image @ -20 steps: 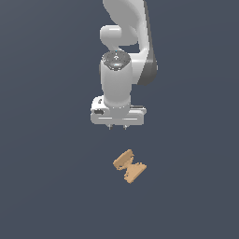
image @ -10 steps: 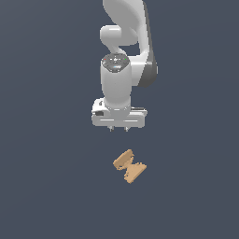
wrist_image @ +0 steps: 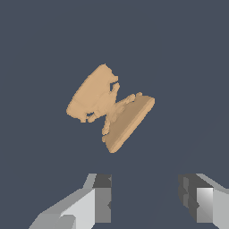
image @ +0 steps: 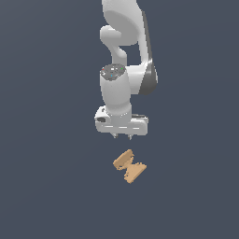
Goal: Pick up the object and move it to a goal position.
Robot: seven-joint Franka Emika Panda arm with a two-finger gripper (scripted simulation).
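The arm hangs straight down over the dark bench (image: pixel 42 186), its pincer (image: pixel 122 137) spread apart and holding nothing; the wrist view shows both fingertips (wrist_image: pixel 102 201) with a wide gap between them. The object (image: pixel 129 166), a tan-orange bow-tie piece, lies on the bench just below the pincer and slightly toward the exterior view's right, clear of both fingers. Its two flared, ridged ends sit on a diagonal, with the narrow waist between them. The pincer appears to be poised above so that the fingers can straddle that waist, the slimmest place to grip. Judging from this, the approach is under way and the pickup is not yet made; no goal marker shows in either view.
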